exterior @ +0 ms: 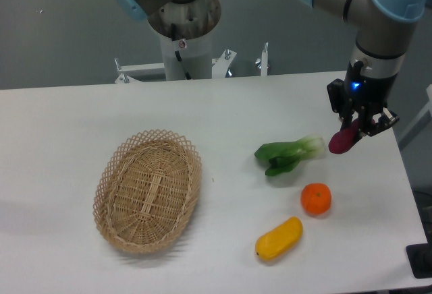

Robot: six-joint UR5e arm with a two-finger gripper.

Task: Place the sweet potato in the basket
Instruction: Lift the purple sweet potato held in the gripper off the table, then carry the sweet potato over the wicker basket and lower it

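Observation:
The dark reddish-purple sweet potato (342, 140) hangs above the table at the right, held in my gripper (356, 131), which is shut on it. Its lower end sticks out down and to the left of the fingers. The oval tan wicker basket (112, 174) lies on the table at the left, well away from the gripper, and nothing is inside it.
A green leafy vegetable (289, 155) lies just left of the gripper. A round orange fruit (316, 199) and a yellow-orange oblong vegetable (279, 239) lie below it, near the front right. The table's right edge runs close to the gripper. The robot base (183, 38) stands at the back.

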